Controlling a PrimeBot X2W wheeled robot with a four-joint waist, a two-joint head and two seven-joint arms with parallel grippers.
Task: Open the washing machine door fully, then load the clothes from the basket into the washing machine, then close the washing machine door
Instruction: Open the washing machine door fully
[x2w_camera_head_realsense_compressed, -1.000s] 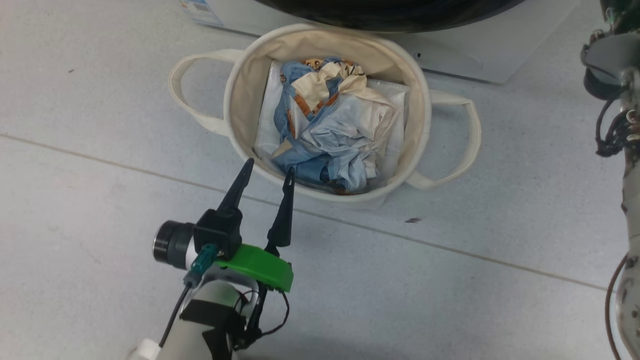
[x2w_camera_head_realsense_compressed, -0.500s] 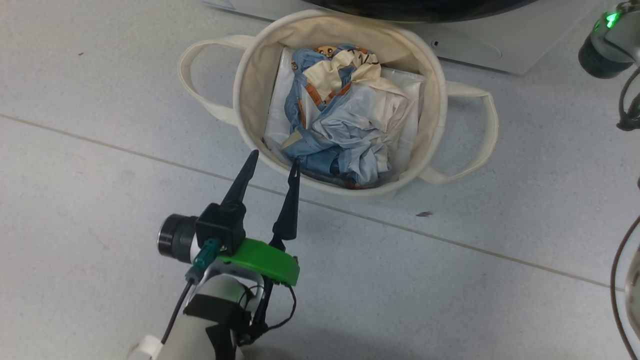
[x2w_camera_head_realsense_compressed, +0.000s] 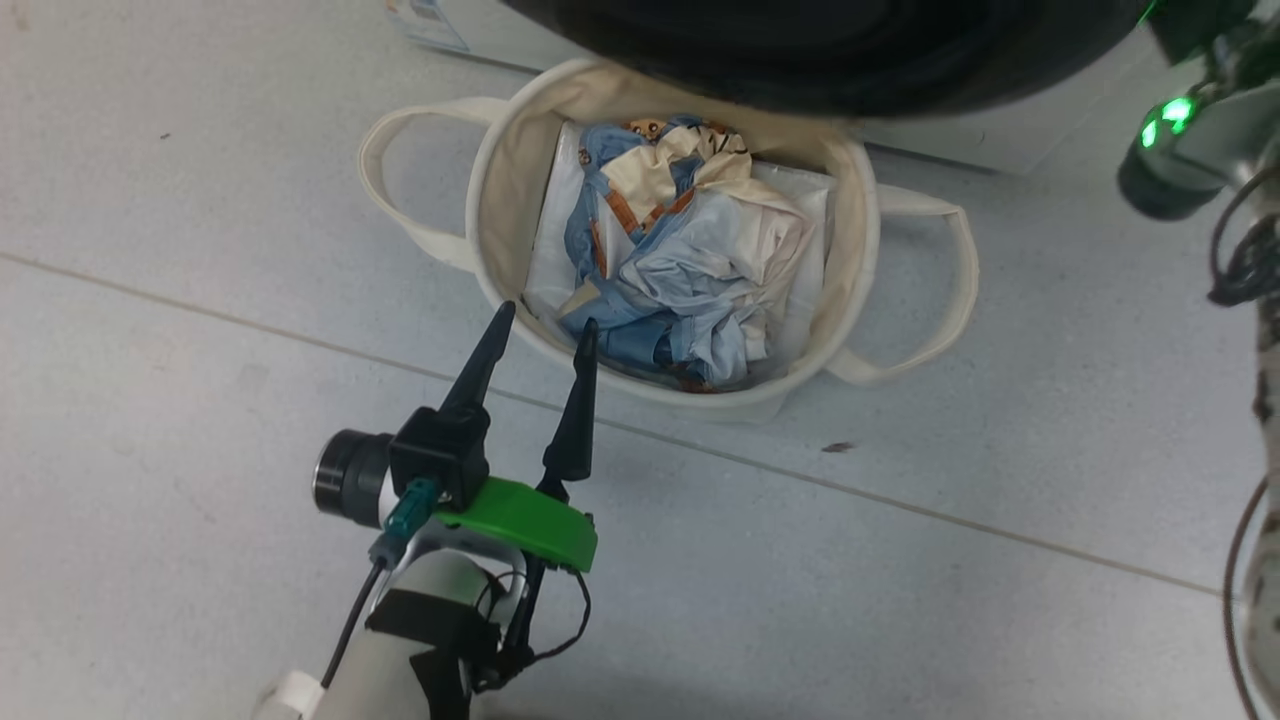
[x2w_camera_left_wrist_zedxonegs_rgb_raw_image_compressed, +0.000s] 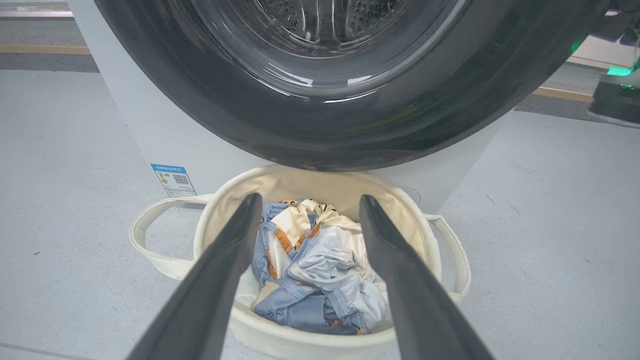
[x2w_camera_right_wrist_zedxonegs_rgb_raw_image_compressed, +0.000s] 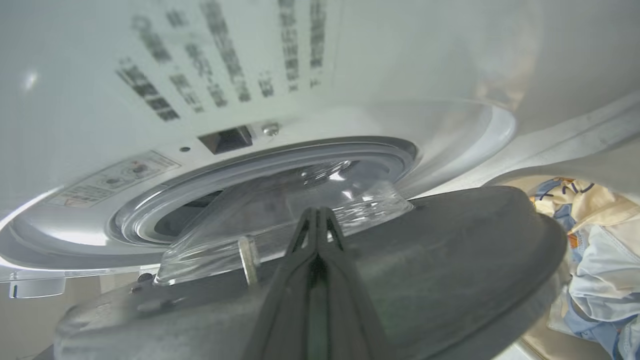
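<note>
**At the washing machine:** The robot's left gripper (x2w_camera_head_realsense_compressed: 547, 314) hung released above the pale grey tiled floor (x2w_camera_head_realsense_compressed: 150, 450). Its two long, dark, tapered fingers were spread apart and grasped nothing, their tips at the near-left rim of the basket (x2w_camera_head_realsense_compressed: 495, 210).

The basket, a round tub of soft cream-white canvas, stood on the floor right in front of the washing machine (x2w_camera_left_wrist_zedxonegs_rgb_raw_image_compressed: 145, 125). The machine had a smooth white front with one small blue sticker (x2w_camera_left_wrist_zedxonegs_rgb_raw_image_compressed: 174, 180) low on its left. Two looped fabric handles jutted from the tub, a left handle (x2w_camera_head_realsense_compressed: 385, 190) and a right handle (x2w_camera_head_realsense_compressed: 960, 290).

Inside lay the clothes (x2w_camera_head_realsense_compressed: 680, 270), one crumpled bundle of light-blue cloth with orange-brown prints. It also held a cream piece toward the machine and a pale grey piece on top. The separate garments could not be counted. The bundle rested on a flat white sheet (x2w_camera_head_realsense_compressed: 548, 240).

Over the basket's far rim hung the washing machine door (x2w_camera_left_wrist_zedxonegs_rgb_raw_image_compressed: 350, 130), partly open. It was large and round, with a wide glossy black rim around a bulging clear glass bowl (x2w_camera_left_wrist_zedxonegs_rgb_raw_image_compressed: 310, 45), through which perforated steel showed.

At right, the right gripper (x2w_camera_right_wrist_zedxonegs_rgb_raw_image_compressed: 317, 212) was clenched. Its two fingers were pressed together with nothing between them, and they lay along the door's matte grey inner face with their tips by the foot of the glass bowl. Whether they touched the door could not be told. Beyond them curved the machine's silvery opening ring (x2w_camera_right_wrist_zedxonegs_rgb_raw_image_compressed: 260, 165).
</note>
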